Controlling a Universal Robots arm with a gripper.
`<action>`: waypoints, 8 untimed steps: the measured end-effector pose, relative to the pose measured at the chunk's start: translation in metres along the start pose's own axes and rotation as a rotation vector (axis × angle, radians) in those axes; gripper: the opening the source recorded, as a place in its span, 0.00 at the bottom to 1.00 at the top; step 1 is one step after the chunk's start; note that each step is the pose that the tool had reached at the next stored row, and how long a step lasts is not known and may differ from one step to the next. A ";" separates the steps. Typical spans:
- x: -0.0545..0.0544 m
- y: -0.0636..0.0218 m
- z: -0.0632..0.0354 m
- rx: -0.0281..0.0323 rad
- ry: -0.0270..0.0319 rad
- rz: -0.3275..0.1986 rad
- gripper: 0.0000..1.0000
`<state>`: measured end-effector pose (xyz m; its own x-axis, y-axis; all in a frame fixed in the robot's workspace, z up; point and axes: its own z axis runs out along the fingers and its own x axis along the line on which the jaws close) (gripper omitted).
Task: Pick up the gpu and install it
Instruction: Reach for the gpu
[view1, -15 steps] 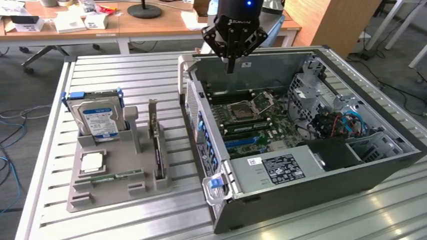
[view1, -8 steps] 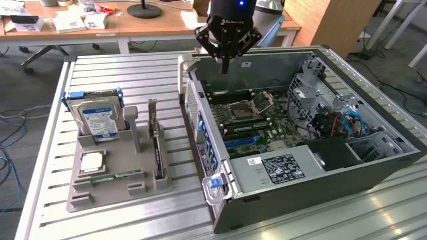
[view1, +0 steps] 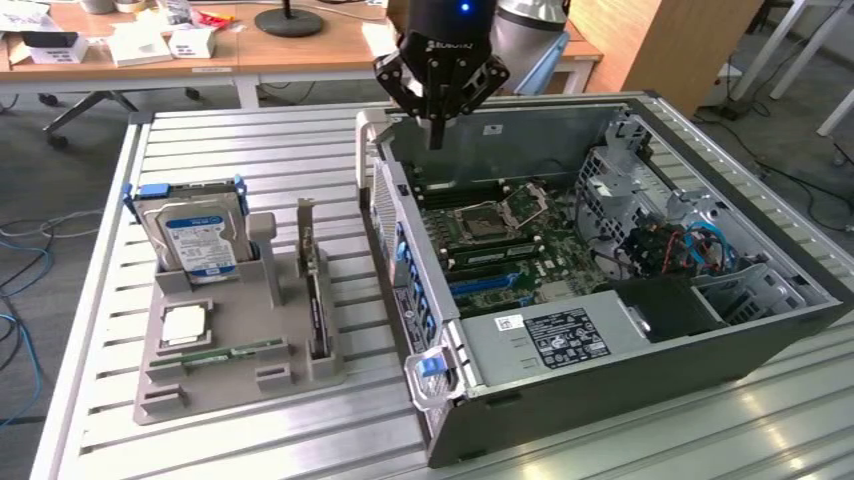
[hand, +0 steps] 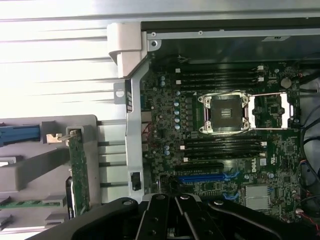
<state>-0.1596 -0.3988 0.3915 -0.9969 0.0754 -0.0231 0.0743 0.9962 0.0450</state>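
- The gpu (view1: 316, 305) (hand: 78, 167) is a thin, dark card standing on edge in a slot of the grey tray (view1: 220, 385); its silver bracket end is uppermost; its edge looks green in the wrist view; I cannot make out the fan face
- It stands just outside the open computer case (view1: 627, 395), beside the case's slotted wall; nothing touches it
- The gripper (view1: 437, 128) (hand: 175, 212) hangs above one end of that slotted wall, over the edge of the motherboard (view1: 514, 240); its fingers are pressed together into one narrow tip, gripping nothing
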 end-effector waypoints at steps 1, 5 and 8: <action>0.002 -0.0001 0.0000 0.0000 0.0000 0.000 0.11; 0.009 -0.0007 0.0002 0.0000 0.0001 0.000 0.11; 0.015 -0.0011 0.0003 0.0000 0.0002 0.000 0.11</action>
<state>-0.1742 -0.3988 0.3907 -0.9969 0.0753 -0.0229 0.0742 0.9962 0.0450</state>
